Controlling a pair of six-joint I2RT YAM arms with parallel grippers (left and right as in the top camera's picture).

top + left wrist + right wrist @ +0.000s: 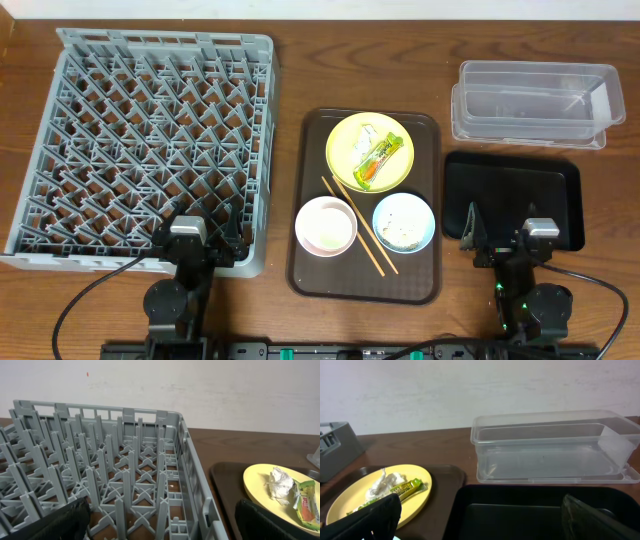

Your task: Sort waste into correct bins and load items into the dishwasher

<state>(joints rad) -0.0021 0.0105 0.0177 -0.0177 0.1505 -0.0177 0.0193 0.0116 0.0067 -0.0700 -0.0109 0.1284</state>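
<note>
The grey dish rack [150, 140] fills the left side. On the brown tray [365, 282] sit a yellow plate [350, 165] with a green-and-orange wrapper [381, 160] and a white tissue [363, 140], a pink-white bowl [325, 225], a light blue bowl [403, 222] with whitish scraps, and wooden chopsticks [358, 225]. The clear tub [535, 103] is at the back right, the black tray [512, 195] in front of it. My left gripper [205, 235] is open over the rack's near right corner. My right gripper [497, 232] is open over the black tray's near edge. No white cup shows.
The brown wooden table [290, 60] shows around everything. A pale wall rises behind the table in both wrist views [200, 390]. The rack's right wall [192, 485] stands between my left gripper and the brown tray.
</note>
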